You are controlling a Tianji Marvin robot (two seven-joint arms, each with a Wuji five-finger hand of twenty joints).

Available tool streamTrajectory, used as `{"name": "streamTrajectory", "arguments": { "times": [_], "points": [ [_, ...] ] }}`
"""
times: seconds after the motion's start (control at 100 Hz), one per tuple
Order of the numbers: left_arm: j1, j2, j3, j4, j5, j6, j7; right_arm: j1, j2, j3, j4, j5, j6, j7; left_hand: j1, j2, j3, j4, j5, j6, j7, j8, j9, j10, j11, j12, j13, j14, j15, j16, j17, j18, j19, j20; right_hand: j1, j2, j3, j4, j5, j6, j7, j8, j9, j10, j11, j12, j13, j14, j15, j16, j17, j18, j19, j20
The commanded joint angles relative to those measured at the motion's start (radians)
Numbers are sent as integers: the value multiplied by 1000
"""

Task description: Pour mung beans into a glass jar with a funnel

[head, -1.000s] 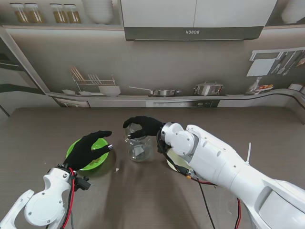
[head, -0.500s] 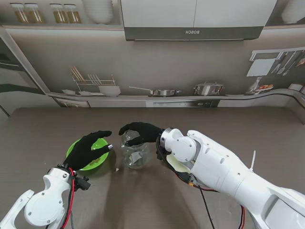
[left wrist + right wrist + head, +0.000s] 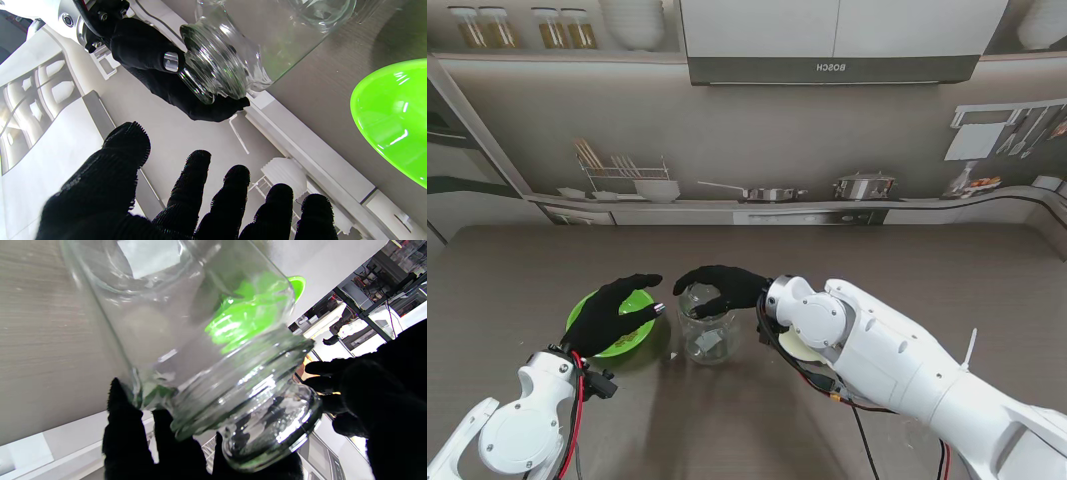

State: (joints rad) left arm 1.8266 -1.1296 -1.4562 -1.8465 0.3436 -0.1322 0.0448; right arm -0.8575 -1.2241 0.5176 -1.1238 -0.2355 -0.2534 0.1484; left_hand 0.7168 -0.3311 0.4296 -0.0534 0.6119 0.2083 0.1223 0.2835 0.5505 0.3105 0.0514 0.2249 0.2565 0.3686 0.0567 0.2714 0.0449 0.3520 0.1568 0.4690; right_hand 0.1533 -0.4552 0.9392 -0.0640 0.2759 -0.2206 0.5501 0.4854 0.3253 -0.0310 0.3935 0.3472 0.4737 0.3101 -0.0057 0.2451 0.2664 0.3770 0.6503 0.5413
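My right robot hand [image 3: 717, 287] clamped the glass jar [image 3: 706, 335] by its neck, left robot hand [image 3: 612, 312] splayed empty over the green bowl [image 3: 623, 338] beside the jar; I judged it best kept upright.

Lighting was even and soft from overhead. The glass jar [image 3: 707, 332] cast a faint shadow toward me on the table [image 3: 517, 270]. Beside the jar, the green bowl [image 3: 393, 116] carried bright glare streaks. The left hand [image 3: 186, 200] was blurred close up.

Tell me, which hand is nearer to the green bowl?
Left. The left hand hovers right over the green bowl, fingers spread, while the right hand grips the glass jar beside it.
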Motion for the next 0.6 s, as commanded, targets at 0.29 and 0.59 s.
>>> {"name": "streamTrajectory", "arguments": {
  "times": [0.29,0.59],
  "points": [
    [1,-3,3,-12,1,2,-16,-96,39,-17,-19,-26,-20,75,-5,48,-14,20,-15,-26,-14,-5,10,-14,1,9,-11,-7,-10,-6,-13,-26,-23,8,-33,19,-11,31,53,59,46,13,101,21,89,8,140,-126,183,19,27,-61,80,5],
    [1,-2,4,-12,0,5,-18,-117,58,3,-48,-38,-29,89,-4,48,-13,20,-16,-26,-14,-5,11,-12,1,9,-11,-5,-10,-6,-14,-25,-23,8,-34,19,-13,31,54,59,45,13,98,21,89,8,138,-127,183,19,25,-62,80,2]
  ]
}}
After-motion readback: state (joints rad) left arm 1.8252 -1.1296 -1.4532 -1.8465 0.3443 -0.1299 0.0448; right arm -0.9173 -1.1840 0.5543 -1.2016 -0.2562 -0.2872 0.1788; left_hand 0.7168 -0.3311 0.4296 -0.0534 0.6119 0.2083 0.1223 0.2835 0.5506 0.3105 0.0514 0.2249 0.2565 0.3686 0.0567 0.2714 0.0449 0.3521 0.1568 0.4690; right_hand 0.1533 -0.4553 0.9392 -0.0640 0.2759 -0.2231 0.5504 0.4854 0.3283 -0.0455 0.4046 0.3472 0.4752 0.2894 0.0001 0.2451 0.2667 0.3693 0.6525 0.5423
